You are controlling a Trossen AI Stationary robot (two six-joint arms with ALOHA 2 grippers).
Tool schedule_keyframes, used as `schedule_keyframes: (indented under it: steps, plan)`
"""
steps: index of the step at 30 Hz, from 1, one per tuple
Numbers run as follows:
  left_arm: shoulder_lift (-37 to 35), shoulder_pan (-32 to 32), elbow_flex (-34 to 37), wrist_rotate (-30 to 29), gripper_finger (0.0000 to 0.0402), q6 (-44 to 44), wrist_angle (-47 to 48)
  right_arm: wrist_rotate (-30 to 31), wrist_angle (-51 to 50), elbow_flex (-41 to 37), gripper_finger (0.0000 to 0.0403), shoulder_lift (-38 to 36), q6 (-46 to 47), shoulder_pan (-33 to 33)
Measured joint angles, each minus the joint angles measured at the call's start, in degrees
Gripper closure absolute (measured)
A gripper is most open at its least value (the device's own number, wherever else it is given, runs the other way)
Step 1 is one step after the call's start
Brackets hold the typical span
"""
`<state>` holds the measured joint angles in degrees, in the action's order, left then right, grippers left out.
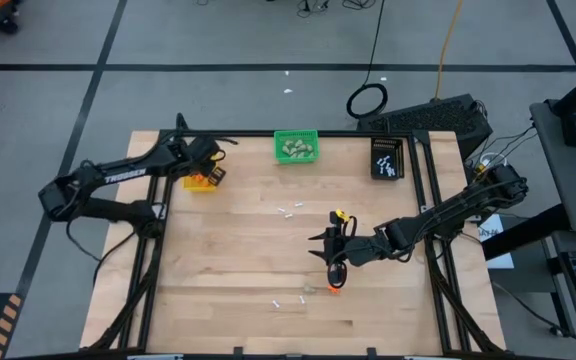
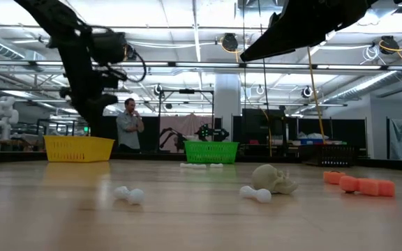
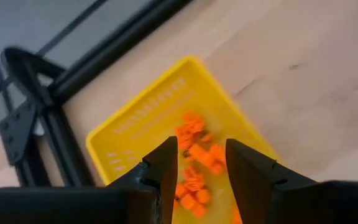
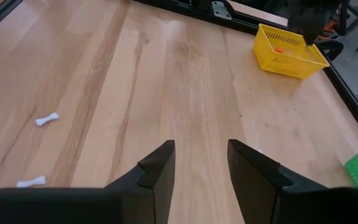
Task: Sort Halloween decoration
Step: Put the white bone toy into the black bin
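The left gripper (image 3: 196, 163), released and empty, is held over the yellow bin (image 3: 135, 121) where orange bits (image 3: 194, 152) are collected; the right gripper (image 4: 201, 163), spread, is poised well above the tabletop (image 4: 185, 74).

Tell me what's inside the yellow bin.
The yellow bin holds a pile of bright orange bits. The left gripper hovers over it with open, empty fingers, which cover part of the pile, so a full count isn't possible.

Orange bits (image 3: 194, 155) lie heaped in the yellow bin (image 3: 135, 115); white bone-shaped sticks (image 4: 47, 119) lie scattered on the table (image 4: 185, 74).
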<state>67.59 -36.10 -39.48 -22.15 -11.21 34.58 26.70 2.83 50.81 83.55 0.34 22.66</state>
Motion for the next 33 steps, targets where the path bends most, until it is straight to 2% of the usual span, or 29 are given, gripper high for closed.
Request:
schedule_keyframes:
  steps: [6,12,17,23,31,33]
  plan:
    - [-7.61,8.38,0.00,0.34,0.0269,-2.55,0.54,0.00,-0.15,0.00,0.0271,0.02,0.98,0.00]
    - [-10.10,19.86,0.00,0.70,0.0269,-4.17,-0.09,0.00,-0.27,0.00,0.0271,0.01,2.04,0.00]
    - [-9.46,29.59,0.00,-1.99,0.0269,-5.38,-4.01,0.00,-1.20,0.00,0.0271,0.00,3.36,0.00]
    - [-7.22,38.32,0.00,-2.56,0.0269,-0.72,-12.92,0.03,-1.44,0.00,0.0271,0.02,3.86,0.00]
    - [-2.25,43.09,0.00,-0.78,0.0269,11.87,-22.65,0.09,-1.44,0.00,0.0271,0.02,4.59,0.00]
    - [-0.53,43.49,0.00,-0.51,0.0269,12.79,-24.84,0.11,-1.44,0.00,0.0271,0.02,4.61,0.00]
